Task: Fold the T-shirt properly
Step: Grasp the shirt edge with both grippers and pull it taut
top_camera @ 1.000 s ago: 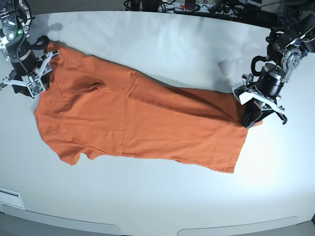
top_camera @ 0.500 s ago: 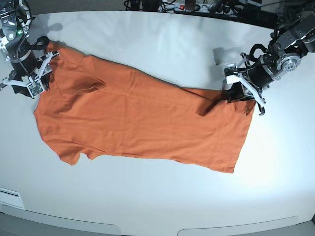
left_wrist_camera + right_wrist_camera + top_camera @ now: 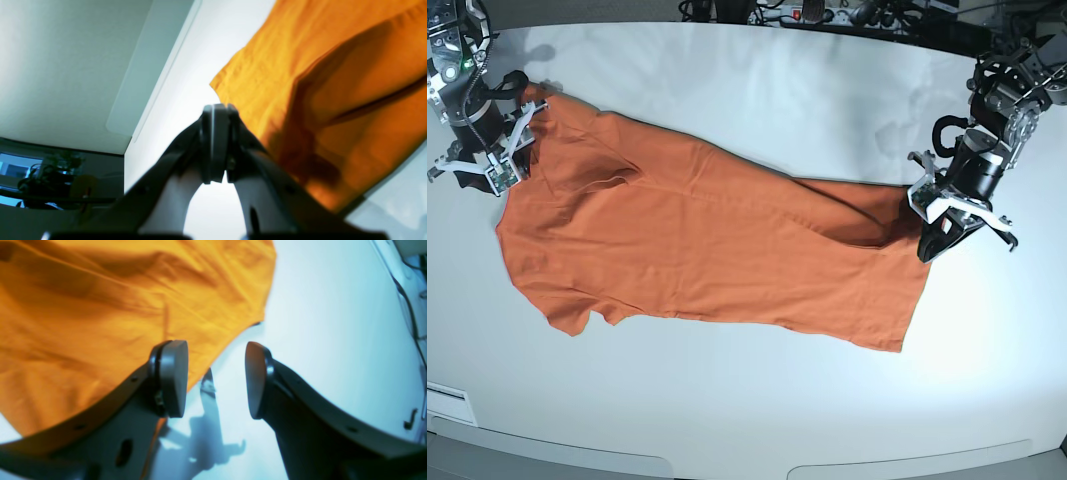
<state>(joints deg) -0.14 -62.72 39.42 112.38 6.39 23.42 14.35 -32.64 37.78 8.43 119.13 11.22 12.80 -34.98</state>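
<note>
The orange T-shirt (image 3: 697,240) lies spread flat on the white table (image 3: 747,420), running from upper left to lower right. My left gripper (image 3: 927,248) is at its right hem corner. In the left wrist view its pads (image 3: 217,133) are pressed together, and the hem (image 3: 317,66) meets them at the tip. A shadowed ridge of cloth rises toward the jaws. My right gripper (image 3: 515,150) stands open at the shirt's upper-left shoulder. In the right wrist view (image 3: 215,380) one pad hangs over the cloth (image 3: 100,306) and the other over bare table, with nothing between them.
Cables and a power strip (image 3: 807,12) run along the table's back edge. The table's front edge curves along the bottom, with a white label (image 3: 447,402) at its lower left corner.
Half a second ago the left gripper was up and to the left with the hem corner lifted. It has now dropped back to the right edge, and the cloth followed. The right arm has not moved.
</note>
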